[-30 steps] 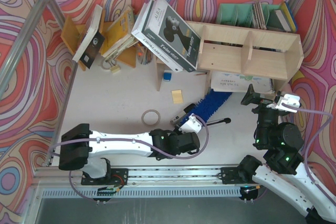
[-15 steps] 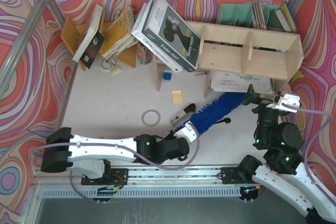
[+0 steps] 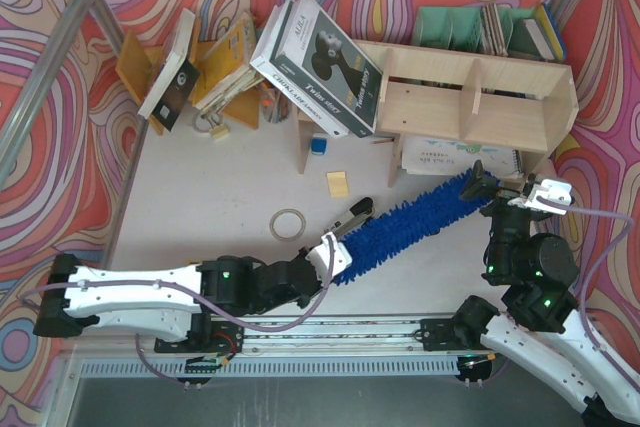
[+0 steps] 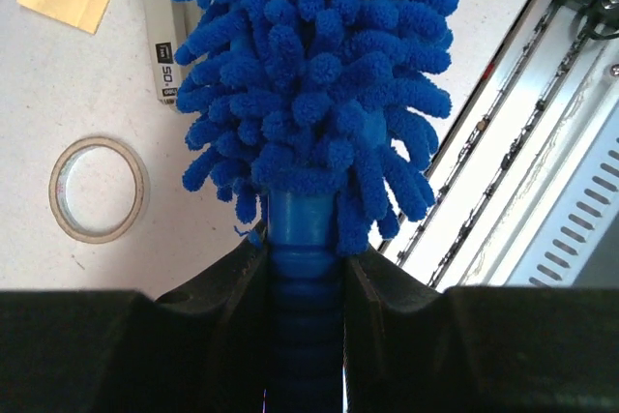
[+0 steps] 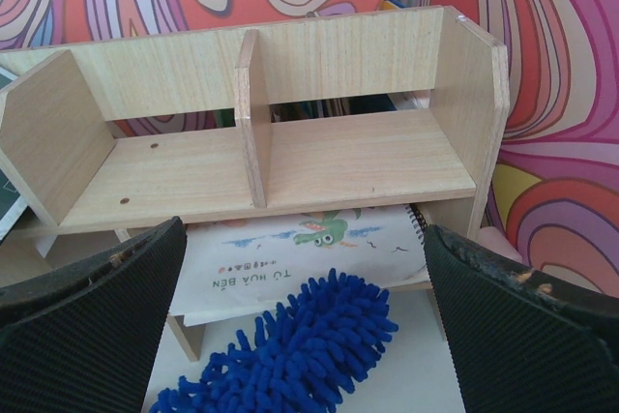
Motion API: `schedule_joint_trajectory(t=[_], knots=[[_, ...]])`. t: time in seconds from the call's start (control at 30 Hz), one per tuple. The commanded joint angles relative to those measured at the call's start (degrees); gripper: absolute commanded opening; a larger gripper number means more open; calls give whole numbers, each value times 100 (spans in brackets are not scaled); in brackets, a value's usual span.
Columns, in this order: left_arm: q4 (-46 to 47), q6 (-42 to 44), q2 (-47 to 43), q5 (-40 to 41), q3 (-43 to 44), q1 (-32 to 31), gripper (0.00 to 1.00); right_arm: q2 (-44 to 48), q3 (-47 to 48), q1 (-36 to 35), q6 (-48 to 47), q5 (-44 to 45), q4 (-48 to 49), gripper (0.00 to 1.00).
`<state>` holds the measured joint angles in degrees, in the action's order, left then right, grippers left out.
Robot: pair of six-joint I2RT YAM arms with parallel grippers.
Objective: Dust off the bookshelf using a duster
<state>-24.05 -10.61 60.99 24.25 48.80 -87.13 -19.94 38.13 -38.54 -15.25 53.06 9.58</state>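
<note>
My left fingers [image 4: 227,287] pinch the duster [image 3: 410,222] by its handle, lower centre of the top view. The fluffy head stretches diagonally over the counter [image 3: 220,207], tip near the bookshelf [image 3: 470,97] at upper right. My right fingers [image 5: 97,297] are spread wide, holding nothing, facing the bookshelf.

Bright, even light from above; soft shadow under the bookshelf [image 5: 338,157]; slight glare on the metal rail [image 4: 503,132].
</note>
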Motion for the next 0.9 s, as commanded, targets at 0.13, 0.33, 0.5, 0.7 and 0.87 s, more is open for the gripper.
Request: schedule_joint_trajectory(t=[0.13,0.33,0.5,0.7,0.87], knots=[[-729,-300,-492,525,-97,-28,0,17,40,31,-91,116,109,99],[-1407,-1080,-623,1252,-104,-28,0,17,36,27,-87,108,102,99],[-2042,-1575,-965,1397,-54,-30,0,43,32,30,-86,106,100,99],[-2637,-2105,-1464,1486,-120,-24,0,61,30,31,-94,115,102,99],[-2951,-2401,-1748,1556,-65,-33,0,57,34,31,-99,116,89,99]])
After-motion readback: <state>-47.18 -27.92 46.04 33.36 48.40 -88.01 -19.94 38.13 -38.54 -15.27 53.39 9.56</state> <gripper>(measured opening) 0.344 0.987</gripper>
